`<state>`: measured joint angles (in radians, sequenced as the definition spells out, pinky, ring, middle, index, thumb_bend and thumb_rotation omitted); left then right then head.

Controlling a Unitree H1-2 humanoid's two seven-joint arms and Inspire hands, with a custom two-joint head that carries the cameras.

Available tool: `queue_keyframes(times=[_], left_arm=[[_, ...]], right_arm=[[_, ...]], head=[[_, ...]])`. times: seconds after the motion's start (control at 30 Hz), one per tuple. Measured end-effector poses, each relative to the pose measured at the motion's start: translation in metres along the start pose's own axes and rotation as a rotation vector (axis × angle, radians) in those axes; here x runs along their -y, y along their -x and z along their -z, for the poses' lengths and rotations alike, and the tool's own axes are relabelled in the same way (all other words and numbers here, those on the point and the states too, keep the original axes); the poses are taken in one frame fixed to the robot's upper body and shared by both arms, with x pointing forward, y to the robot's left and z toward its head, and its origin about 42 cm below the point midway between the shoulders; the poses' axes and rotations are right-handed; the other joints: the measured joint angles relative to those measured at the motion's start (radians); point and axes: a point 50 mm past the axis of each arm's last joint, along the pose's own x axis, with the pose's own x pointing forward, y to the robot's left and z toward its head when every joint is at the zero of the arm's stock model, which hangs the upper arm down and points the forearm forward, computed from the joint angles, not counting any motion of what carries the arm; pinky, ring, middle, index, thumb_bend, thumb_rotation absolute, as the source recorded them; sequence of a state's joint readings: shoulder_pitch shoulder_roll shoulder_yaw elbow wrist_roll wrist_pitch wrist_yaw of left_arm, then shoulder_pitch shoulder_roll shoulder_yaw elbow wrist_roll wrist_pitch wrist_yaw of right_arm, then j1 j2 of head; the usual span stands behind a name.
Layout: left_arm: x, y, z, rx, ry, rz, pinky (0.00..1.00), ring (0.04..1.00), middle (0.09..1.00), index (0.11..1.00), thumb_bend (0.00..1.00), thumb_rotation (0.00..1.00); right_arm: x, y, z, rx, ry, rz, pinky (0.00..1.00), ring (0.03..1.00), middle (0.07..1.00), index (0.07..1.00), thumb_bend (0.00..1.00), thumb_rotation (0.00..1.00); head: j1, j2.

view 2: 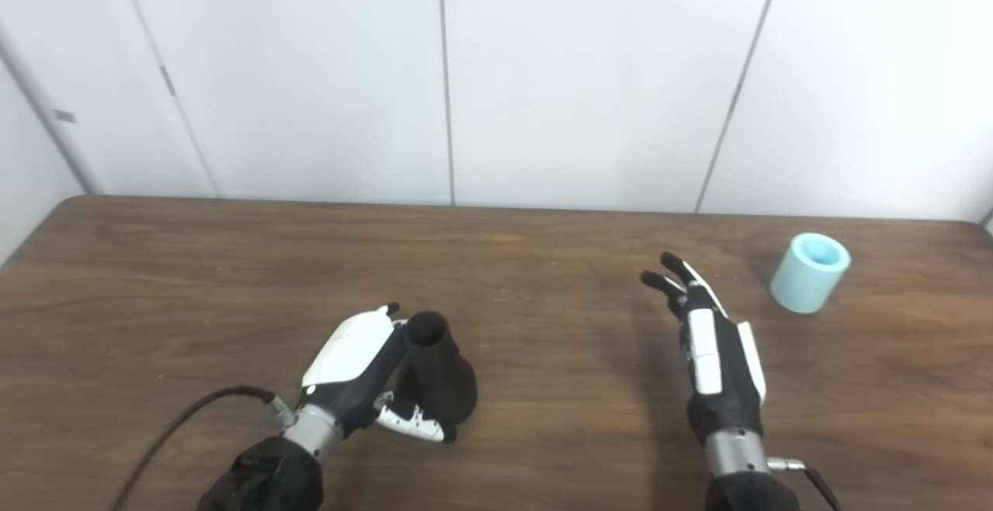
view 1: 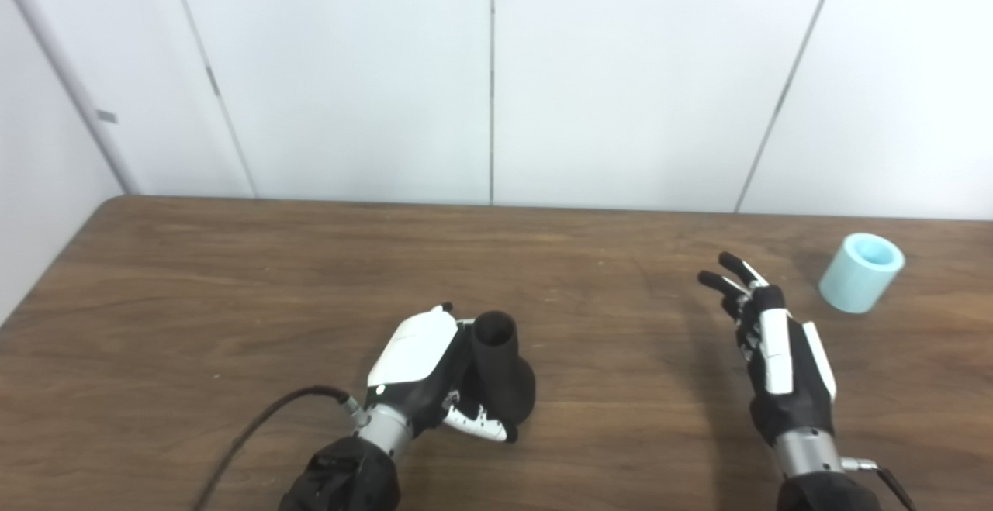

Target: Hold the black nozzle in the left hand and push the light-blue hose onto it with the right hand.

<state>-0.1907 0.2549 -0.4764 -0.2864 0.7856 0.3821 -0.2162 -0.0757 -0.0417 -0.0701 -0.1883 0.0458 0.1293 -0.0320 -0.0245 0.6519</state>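
Black nozzle [view 1: 500, 375] gripped by left hand [view 1: 423, 375]; right hand [view 1: 776, 356] spread, empty; wood table [view 1: 233, 278], white wall panels [view 1: 349, 69].

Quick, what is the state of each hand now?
Left hand: shut on the black nozzle.
Right hand: open, holding nothing; the light-blue hose lies apart from it.

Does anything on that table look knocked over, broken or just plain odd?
Nothing looks damaged or spilled. The light-blue hose, a short piece, stands upright near the table's far right edge, apart from the open right hand. The left hand is wrapped around the black nozzle, which stands with its narrow open end up.
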Motion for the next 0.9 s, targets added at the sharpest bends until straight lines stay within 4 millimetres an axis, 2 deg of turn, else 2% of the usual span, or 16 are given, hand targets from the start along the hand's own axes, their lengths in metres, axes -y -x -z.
queue_keyframes(times=[0.3,0.57,0.7,0.73,0.9], left_arm=[[0.015,0.004,-0.013,0.014,0.039,0.018,1.00,0.768,0.494,0.484,0.52,0.00],[0.024,0.007,-0.023,0.033,0.046,0.031,1.00,0.737,0.486,0.490,0.52,0.00],[0.028,0.007,-0.025,0.035,0.051,0.032,1.00,0.723,0.471,0.499,0.52,0.00],[0.029,0.007,-0.026,0.035,0.051,0.032,1.00,0.721,0.465,0.502,0.52,0.00],[0.032,0.008,-0.028,0.037,0.047,0.034,1.00,0.718,0.458,0.505,0.52,0.00]], right_arm=[[0.003,0.001,-0.004,0.003,0.014,0.000,0.94,0.936,0.789,0.899,0.47,1.00],[0.004,0.003,-0.011,0.016,0.011,-0.003,0.93,0.921,0.829,0.898,0.48,1.00],[0.010,0.007,-0.016,0.009,0.006,-0.007,0.90,0.933,0.862,0.900,0.48,1.00],[0.012,0.007,-0.017,0.009,0.011,-0.007,0.89,0.936,0.865,0.900,0.48,1.00],[0.019,0.007,-0.026,0.024,0.030,0.005,0.87,0.938,0.893,0.896,0.49,1.00]], head=[[-0.025,0.020],[-0.023,0.026],[-0.028,0.025],[-0.053,0.029],[-0.090,0.029]])
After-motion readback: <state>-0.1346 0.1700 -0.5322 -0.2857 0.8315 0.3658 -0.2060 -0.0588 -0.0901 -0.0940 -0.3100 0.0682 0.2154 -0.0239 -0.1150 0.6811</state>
